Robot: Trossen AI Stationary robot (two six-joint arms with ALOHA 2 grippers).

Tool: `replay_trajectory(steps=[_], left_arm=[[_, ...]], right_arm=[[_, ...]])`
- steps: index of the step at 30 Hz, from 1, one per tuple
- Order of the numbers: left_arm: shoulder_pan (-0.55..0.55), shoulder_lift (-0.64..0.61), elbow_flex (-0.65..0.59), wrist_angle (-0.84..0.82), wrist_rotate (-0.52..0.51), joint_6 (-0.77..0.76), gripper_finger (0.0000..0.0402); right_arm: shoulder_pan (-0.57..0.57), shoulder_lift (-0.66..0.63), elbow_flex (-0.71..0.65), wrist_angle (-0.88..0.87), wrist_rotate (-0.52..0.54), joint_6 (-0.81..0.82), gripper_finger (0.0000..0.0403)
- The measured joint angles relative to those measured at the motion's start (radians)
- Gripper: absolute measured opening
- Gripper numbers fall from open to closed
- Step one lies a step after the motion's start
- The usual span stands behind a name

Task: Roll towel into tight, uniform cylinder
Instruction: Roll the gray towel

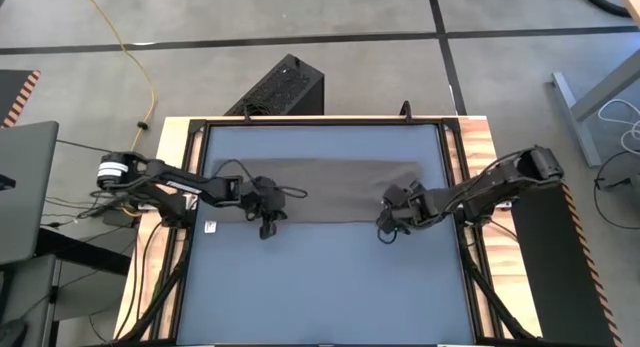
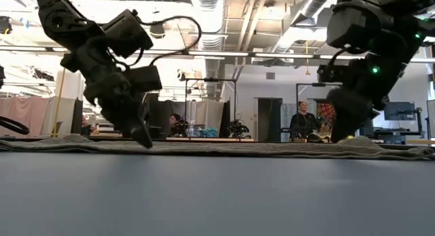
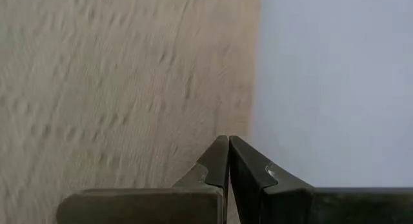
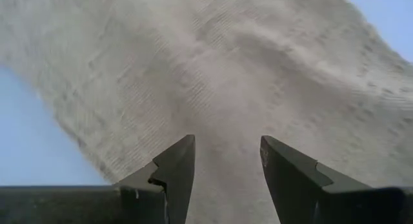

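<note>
Two grippers sit at the towel's [image 1: 340, 192] ends on the table [image 1: 330, 287]. From above their fingers are too small to read, but the wrist views settle it: the left gripper [image 3: 228, 161] is pressed closed at the cloth's edge, while the right gripper [image 4: 227, 161] is spread over a rumpled, raised fold. Taupe and ribbed, the towel lies mostly flat across the table's far half.

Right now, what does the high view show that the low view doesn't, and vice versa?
Only the high view shows the towel's full outline, a flat strip across the table, and each gripper's place: the left gripper and right gripper at its near edge. Only the low view shows the room behind, with people in it, and how low the towel lies. Both show the towel, both arms and the table.
</note>
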Motion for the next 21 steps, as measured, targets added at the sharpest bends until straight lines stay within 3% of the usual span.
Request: replay_trajectory(steps=[6, 9, 16, 21], left_arm=[[0.037, 0.041, 0.002, -0.039, 0.059, -0.081, 0.0], [0.056, 0.033, 0.003, -0.098, 0.091, -0.096, 0.0], [0.093, 0.028, 0.004, -0.188, 0.238, -0.096, 0.0], [0.076, 0.029, 0.003, -0.182, 0.233, -0.089, 0.0]], right_arm=[[0.065, 0.13, 0.002, 0.051, 0.021, 0.002, 0.0202], [0.073, 0.138, 0.004, 0.038, -0.031, -0.002, 0.0202], [0.02, -0.034, 0.065, -0.148, -0.337, -0.109, 0.0202], [-0.027, -0.206, 0.103, -0.15, -0.25, -0.22, 0.0202]])
